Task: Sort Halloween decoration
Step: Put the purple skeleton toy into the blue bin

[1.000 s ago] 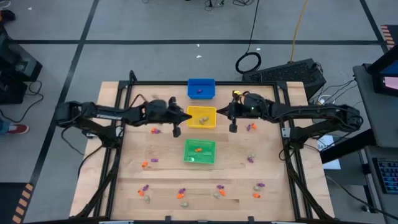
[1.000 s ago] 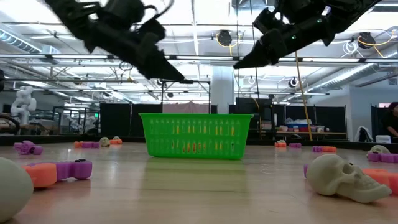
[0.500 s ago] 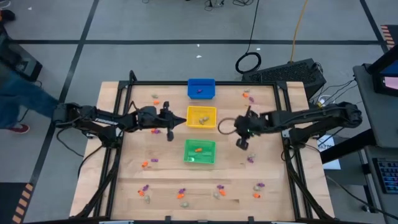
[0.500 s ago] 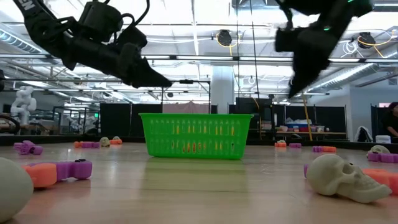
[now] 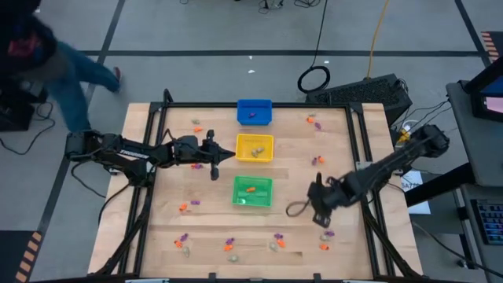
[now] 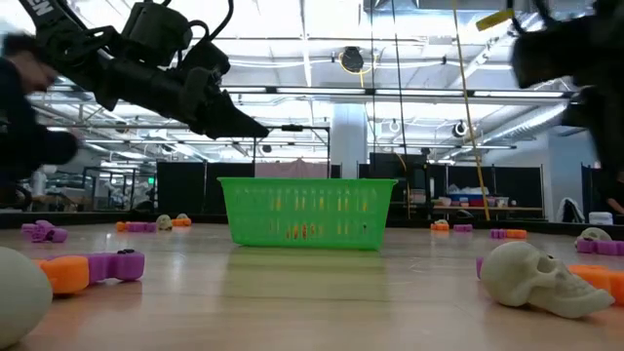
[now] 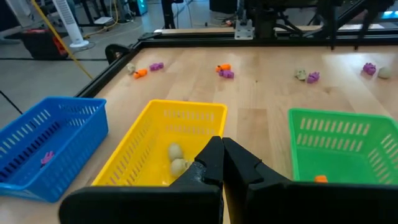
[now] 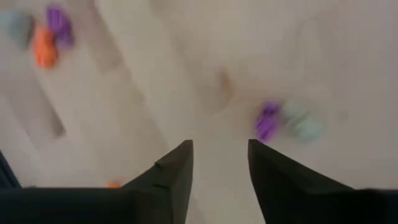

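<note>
1. Right hand [image 5: 321, 212] lower right of the high view, fingers apart, empty, over the surface [image 5: 299, 181].
2. Left hand [image 5: 214, 157] closed, empty, left of yellow bin [image 5: 255, 148].
3. Trinkets [image 5: 277, 240] scattered along lower edge.

Centre column blocked: blue bin [image 5: 254, 112], yellow bin [image 5: 255, 148], green bin [image 5: 252, 192] in a row. Left tool [image 5: 214, 158], shut, beside yellow bin. Right tool [image 5: 321, 216], fingers parted, right of green bin. Bare surface [image 5: 212, 216] between green bin and front-edge trinkets [image 5: 229, 244].

Left pincer [image 5: 214, 163] closed, right pincer [image 8: 219, 163] agape
</note>
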Action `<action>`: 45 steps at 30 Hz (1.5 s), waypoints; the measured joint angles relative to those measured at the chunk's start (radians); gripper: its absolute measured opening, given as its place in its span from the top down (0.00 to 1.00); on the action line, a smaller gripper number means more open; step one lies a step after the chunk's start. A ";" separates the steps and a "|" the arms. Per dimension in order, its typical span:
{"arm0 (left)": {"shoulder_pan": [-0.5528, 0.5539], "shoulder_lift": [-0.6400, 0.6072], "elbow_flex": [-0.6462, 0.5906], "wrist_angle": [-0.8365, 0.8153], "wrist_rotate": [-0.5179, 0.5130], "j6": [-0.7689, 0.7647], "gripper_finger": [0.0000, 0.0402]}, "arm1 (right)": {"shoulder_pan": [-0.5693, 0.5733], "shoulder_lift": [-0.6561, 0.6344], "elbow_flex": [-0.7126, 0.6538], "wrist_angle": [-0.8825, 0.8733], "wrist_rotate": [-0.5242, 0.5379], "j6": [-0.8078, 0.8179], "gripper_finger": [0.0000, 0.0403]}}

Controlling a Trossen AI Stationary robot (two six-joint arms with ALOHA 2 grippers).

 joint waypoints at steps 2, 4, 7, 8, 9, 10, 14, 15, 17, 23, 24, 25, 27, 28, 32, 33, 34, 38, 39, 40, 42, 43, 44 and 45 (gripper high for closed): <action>0.000 0.000 0.000 0.000 0.000 0.000 1.00 | 0.059 0.027 0.000 0.014 -0.021 0.041 0.62; 0.000 0.000 0.000 0.000 0.000 0.002 1.00 | 0.114 0.054 0.000 0.033 -0.021 0.089 0.62; 0.000 0.000 0.000 0.000 0.000 0.003 1.00 | 0.182 0.085 0.000 0.040 -0.028 0.185 0.62; 0.000 0.000 0.000 0.000 0.000 0.004 1.00 | 0.202 0.095 0.000 0.042 -0.030 0.209 0.62; 0.000 0.000 0.000 0.000 0.000 0.005 1.00 | 0.219 0.105 0.000 0.044 -0.040 0.226 0.62; 0.000 0.000 0.000 0.000 0.000 0.005 1.00 | 0.235 0.117 0.000 0.045 -0.047 0.239 0.62; 0.000 0.000 0.000 0.000 0.000 0.003 1.00 | 0.273 0.162 0.000 0.046 -0.074 0.223 0.61; 0.000 0.000 0.000 0.000 0.000 0.003 1.00 | 0.276 0.174 0.000 0.047 -0.084 0.210 0.61; 0.000 0.000 0.000 0.000 0.000 0.003 1.00 | 0.277 0.194 0.000 0.047 -0.102 0.195 0.61; 0.000 0.000 0.000 0.000 0.000 0.003 1.00 | 0.279 0.226 0.000 0.077 -0.119 0.143 0.61; 0.000 0.000 0.000 0.000 0.000 0.003 1.00 | 0.279 0.228 0.000 0.079 -0.119 0.138 0.61; 0.000 0.000 0.000 0.000 0.000 0.003 1.00 | 0.279 0.230 0.000 0.083 -0.118 0.135 0.61; 0.000 0.000 0.000 -0.002 0.000 0.002 1.00 | 0.279 0.234 0.000 0.087 -0.117 0.124 0.61; 0.000 0.000 0.000 -0.002 0.000 0.002 1.00 | 0.279 0.239 0.000 0.092 -0.117 0.117 0.61; -0.001 0.000 0.001 -0.004 0.000 0.002 1.00 | 0.279 0.264 0.000 0.104 -0.120 0.101 0.62; -0.003 0.000 0.001 -0.005 0.000 0.002 1.00 | 0.279 0.276 0.000 0.113 -0.121 0.088 0.62; -0.005 0.000 0.001 -0.005 0.000 0.002 1.00 | 0.279 0.288 0.002 0.120 -0.123 0.077 0.63; -0.016 0.000 0.001 -0.004 0.000 0.002 1.00 | 0.277 0.323 0.003 0.127 -0.126 0.041 0.67; -0.018 0.000 0.001 -0.004 0.000 0.002 1.00 | 0.273 0.328 0.003 0.124 -0.130 0.038 0.68; -0.019 0.000 0.001 -0.004 0.000 0.002 1.00 | 0.270 0.333 0.003 0.118 -0.140 0.035 0.69; -0.020 0.000 0.001 -0.004 0.000 0.002 1.00 | 0.261 0.333 0.003 0.104 -0.151 0.032 0.72; -0.020 0.000 0.001 -0.004 0.000 0.002 1.00 | 0.256 0.329 0.002 0.101 -0.152 0.031 0.75; -0.020 0.000 0.001 -0.004 0.000 0.002 1.00 | 0.250 0.324 0.002 0.099 -0.154 0.027 0.77; -0.020 0.000 0.001 -0.004 0.000 0.002 1.00 | 0.245 0.316 0.002 0.098 -0.157 0.021 0.80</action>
